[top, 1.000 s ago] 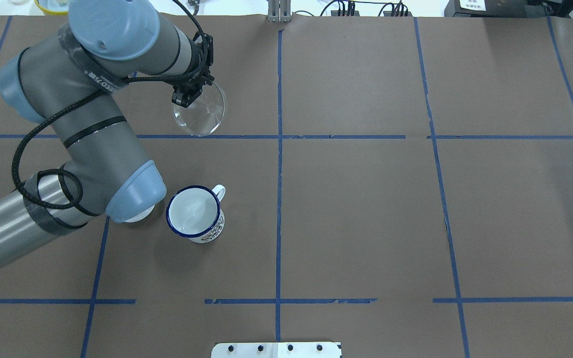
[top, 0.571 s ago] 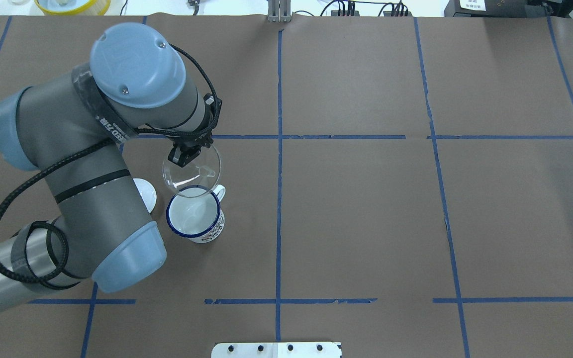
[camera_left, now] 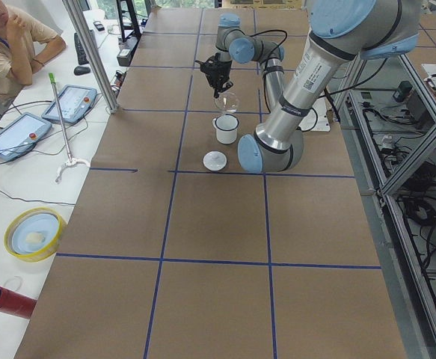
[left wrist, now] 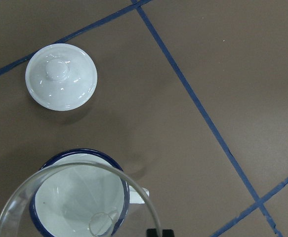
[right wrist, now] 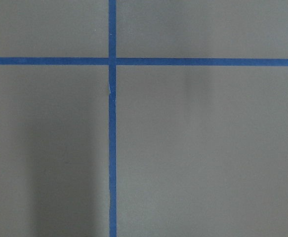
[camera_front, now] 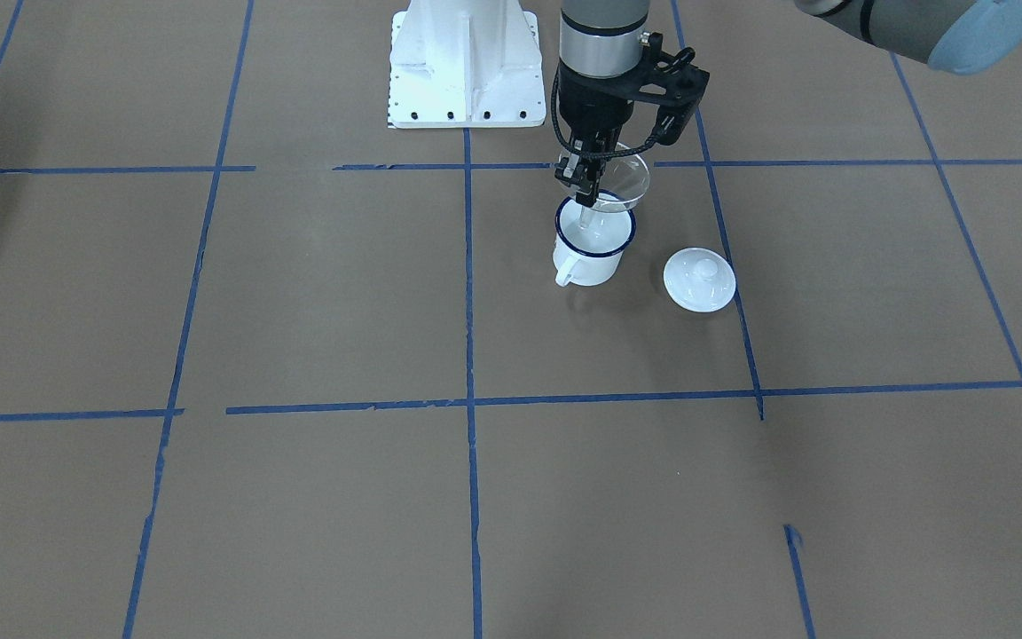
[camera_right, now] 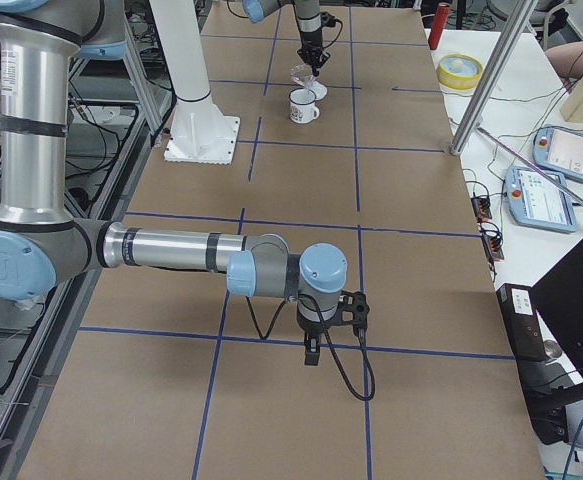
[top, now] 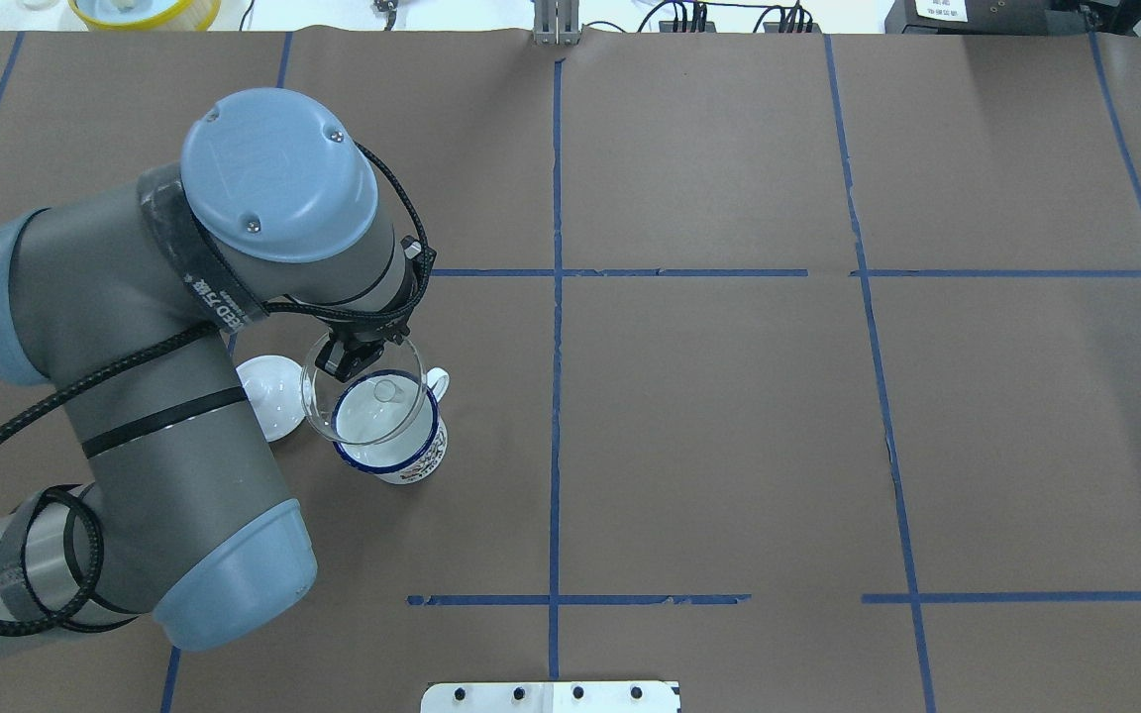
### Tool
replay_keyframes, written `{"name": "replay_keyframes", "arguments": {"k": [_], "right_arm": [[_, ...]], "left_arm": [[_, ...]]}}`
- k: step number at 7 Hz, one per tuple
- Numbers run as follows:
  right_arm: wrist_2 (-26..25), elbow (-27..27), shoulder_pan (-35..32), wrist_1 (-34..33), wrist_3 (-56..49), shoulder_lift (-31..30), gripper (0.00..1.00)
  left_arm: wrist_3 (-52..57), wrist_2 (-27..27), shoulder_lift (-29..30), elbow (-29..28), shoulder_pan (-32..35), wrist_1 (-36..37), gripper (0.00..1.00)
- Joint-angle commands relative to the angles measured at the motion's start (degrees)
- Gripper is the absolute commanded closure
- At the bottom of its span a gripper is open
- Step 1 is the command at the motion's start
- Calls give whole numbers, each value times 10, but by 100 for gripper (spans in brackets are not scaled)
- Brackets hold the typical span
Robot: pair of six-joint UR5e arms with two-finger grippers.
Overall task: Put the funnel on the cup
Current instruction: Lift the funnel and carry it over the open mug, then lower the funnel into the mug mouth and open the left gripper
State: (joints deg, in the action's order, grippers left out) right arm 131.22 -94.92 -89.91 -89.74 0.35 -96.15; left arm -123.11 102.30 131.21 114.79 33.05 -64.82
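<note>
**Q:** What surface is shown, and where does the cup stand on it?

**A:** A table [top: 729,426] covered in brown paper and divided into rectangles by blue tape lines [top: 556,396]. The cup [top: 410,458] stands upright inside one rectangle, clear of the tape, with its mouth open.

**Q:** Where is the funnel?

**A:** The funnel [top: 372,391] hangs directly over the cup, wide rim upward, with its spout pointing down into the cup's mouth. Whether it touches the cup's rim cannot be told.

**Q:** What holds it?

**A:** The left gripper [top: 351,355], with its fingers closed on the funnel's rim at the edge farther from the robot.

**Q:** What else lies near the cup?

**A:** A white knobbed lid [top: 268,391] lies just beside the cup, on the side away from its handle.

**Q:** And the right gripper?

**A:** The right gripper [camera_right: 313,352] is well apart from the cup, high over the paper. Its fingers are open.

**Q:** What of the room?

**A:** Well apart from the cup, past the table's end, a seated person [camera_left: 8,37], two tablets [camera_left: 16,134] and a yellow bowl [camera_left: 34,233] are at a white bench. The white base plate [camera_front: 467,67] is on the robot's side of the cup.
</note>
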Motion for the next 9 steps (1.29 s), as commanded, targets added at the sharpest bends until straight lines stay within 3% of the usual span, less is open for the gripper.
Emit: {"name": "replay_keyframes", "arguments": {"k": [1, 9], "right_arm": [[0, 0, 0, 0, 0, 0, 0], [0, 0, 0, 0, 0, 0, 0]], "left_arm": [[14, -1, -8, -18, -23, -1, 100], [68, -2, -7, -82, -34, -29, 100]]}}
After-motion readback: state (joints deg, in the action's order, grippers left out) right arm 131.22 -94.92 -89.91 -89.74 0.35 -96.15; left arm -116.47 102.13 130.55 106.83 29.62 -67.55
